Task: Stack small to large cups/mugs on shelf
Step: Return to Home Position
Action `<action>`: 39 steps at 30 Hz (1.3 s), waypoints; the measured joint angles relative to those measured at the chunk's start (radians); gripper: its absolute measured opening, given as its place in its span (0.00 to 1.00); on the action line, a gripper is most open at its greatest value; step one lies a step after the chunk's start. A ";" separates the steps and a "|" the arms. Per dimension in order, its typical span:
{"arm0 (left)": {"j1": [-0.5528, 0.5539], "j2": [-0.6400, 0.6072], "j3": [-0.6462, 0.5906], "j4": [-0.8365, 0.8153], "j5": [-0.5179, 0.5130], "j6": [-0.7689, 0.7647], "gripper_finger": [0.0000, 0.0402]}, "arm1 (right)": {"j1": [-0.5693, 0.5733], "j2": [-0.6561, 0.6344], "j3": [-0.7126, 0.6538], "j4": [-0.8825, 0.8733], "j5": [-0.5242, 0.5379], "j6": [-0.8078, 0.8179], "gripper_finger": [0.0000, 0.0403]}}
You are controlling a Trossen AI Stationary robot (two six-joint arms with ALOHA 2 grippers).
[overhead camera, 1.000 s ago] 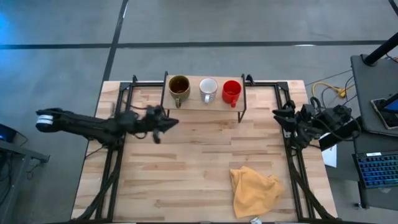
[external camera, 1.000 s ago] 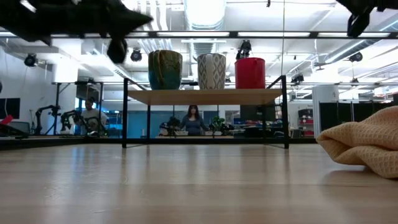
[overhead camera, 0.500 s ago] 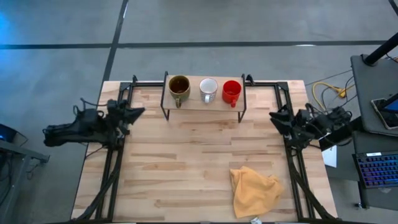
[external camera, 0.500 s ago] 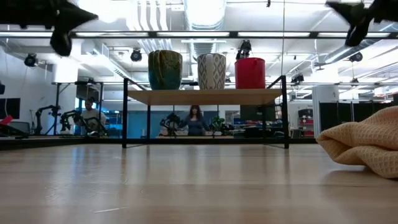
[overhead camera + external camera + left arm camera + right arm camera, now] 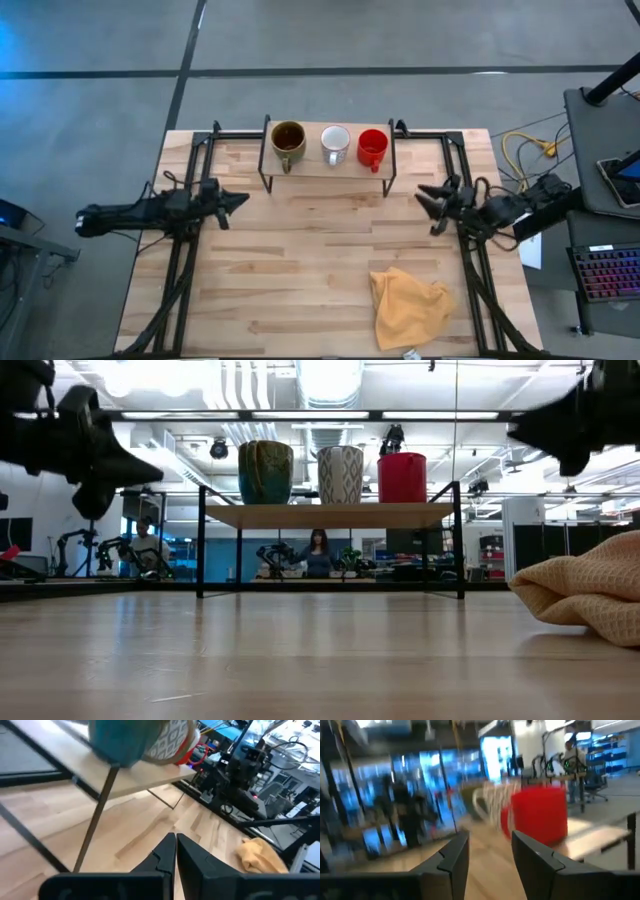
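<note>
Three mugs stand on their bases in a row on the shelf [image 5: 328,166] near the table's far edge: dark brown mug [image 5: 288,139] on the left, white mug [image 5: 335,142] in the middle, red mug [image 5: 372,146] on the right. The low view shows the brown mug [image 5: 265,472], white mug [image 5: 341,474] and red mug [image 5: 402,477] on the board [image 5: 330,515]. My left gripper [image 5: 238,199] hovers left of the shelf, its fingers shut [image 5: 175,842]. My right gripper [image 5: 427,208] hovers right of the shelf, open [image 5: 490,850], facing the red mug [image 5: 540,812].
A crumpled yellow-orange cloth [image 5: 410,308] lies near the table's near right corner, also seen in the low view [image 5: 590,590]. Black metal frames run along the table's left [image 5: 185,260] and right [image 5: 475,270] sides. People show in the room beyond the shelf.
My left gripper has drawn back from the shelf's near left corner toward the table's left edge, then come a little way back toward the middle. My right gripper has moved from the right edge toward the table's middle. The mugs have stayed in place.
</note>
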 joint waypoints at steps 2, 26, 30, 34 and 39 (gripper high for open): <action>0.000 -0.012 -0.027 -0.001 0.003 -0.006 0.00 | 0.000 0.012 0.000 -0.106 -0.019 0.032 0.35; 0.000 0.129 -0.019 -0.043 0.003 0.498 0.00 | 0.000 0.084 0.000 -0.237 -0.105 -0.033 0.32; 0.000 0.139 -0.019 -0.043 0.003 0.498 0.00 | 0.000 0.084 0.000 -0.236 -0.105 0.073 0.33; 0.001 0.146 -0.020 -0.043 0.003 0.498 0.00 | 0.000 0.084 0.000 -0.236 -0.105 0.157 0.33; 0.000 0.151 -0.020 -0.043 0.003 0.498 0.00 | 0.000 0.084 0.000 -0.235 -0.105 0.191 0.32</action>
